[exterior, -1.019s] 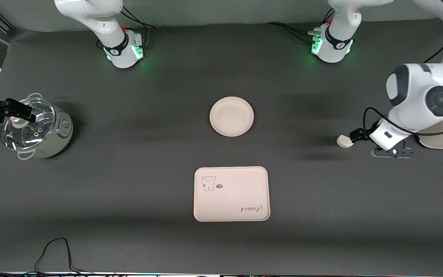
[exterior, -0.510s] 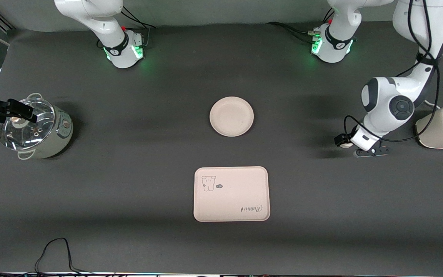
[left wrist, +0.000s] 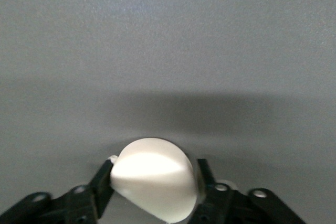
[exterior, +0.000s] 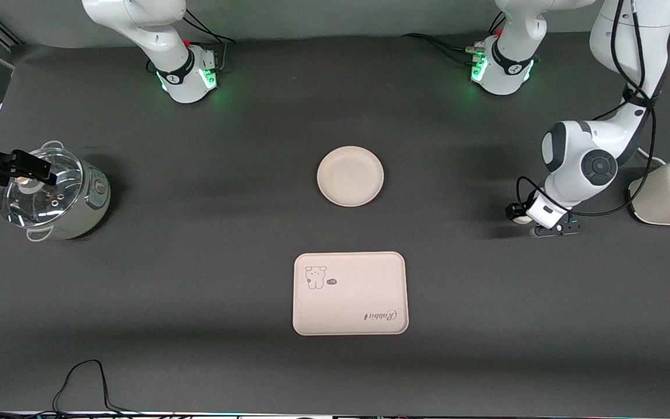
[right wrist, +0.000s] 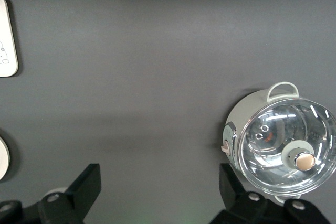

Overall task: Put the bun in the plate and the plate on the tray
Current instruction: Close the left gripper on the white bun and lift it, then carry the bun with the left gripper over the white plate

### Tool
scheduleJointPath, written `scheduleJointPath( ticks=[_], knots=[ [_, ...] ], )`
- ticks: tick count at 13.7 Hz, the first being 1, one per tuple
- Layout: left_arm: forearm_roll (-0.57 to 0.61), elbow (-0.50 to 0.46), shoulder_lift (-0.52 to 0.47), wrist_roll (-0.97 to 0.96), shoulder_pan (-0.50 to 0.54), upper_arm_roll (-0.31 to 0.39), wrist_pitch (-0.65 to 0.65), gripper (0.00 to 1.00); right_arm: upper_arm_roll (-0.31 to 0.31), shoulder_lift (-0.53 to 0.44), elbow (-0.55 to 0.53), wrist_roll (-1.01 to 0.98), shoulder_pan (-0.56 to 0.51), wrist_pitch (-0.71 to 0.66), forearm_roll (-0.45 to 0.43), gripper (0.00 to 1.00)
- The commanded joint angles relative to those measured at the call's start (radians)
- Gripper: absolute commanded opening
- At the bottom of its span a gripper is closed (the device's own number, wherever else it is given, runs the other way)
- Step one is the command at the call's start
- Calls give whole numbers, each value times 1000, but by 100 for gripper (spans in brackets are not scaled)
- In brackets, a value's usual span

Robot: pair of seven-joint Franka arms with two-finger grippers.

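The bun (left wrist: 153, 177) is small and off-white and lies on the dark table toward the left arm's end; only a sliver of it (exterior: 522, 220) shows in the front view. My left gripper (exterior: 519, 214) is down at the table, closing on the bun with one finger on each side (left wrist: 153, 192). The round cream plate (exterior: 350, 176) sits empty mid-table. The cream tray (exterior: 350, 293) with the bear drawing lies nearer to the front camera than the plate. My right gripper (exterior: 35, 169) waits open and empty over the pot (right wrist: 157, 195).
A glass-lidded pot (exterior: 59, 201) stands at the right arm's end and also shows in the right wrist view (right wrist: 283, 145). A cream toaster (exterior: 669, 195) stands at the left arm's end, beside the left arm. A black cable (exterior: 79, 378) lies at the table's front edge.
My left arm swung in toward the bun, its gripper came down around it and is closing on it. The bun stays on the table. The right arm has not moved.
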Motion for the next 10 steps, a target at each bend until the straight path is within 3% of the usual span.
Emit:
scheduleJointPath(
  ticks=[1, 3, 4, 7, 10],
  knots=[
    [2, -8, -38, -19, -6, 4, -38, 0, -11, -2, 3, -14, 11, -10, -17, 100],
    [-6, 19, -106, -22, -10, -8, -124, 0, -11, -3, 3, -15, 11, -10, -17, 100],
    [-29, 56, -151, -33, -12, -40, -232, 0, -13, -3, 3, -18, 11, -10, -17, 100],
    [-202, 281, -199, -232, -12, -242, -559, 0, -15, -5, 3, -18, 11, -10, -17, 100],
    [-310, 380, -194, -440, -23, -411, -582, 0, -15, -5, 3, -18, 11, -10, -17, 100]
  ],
)
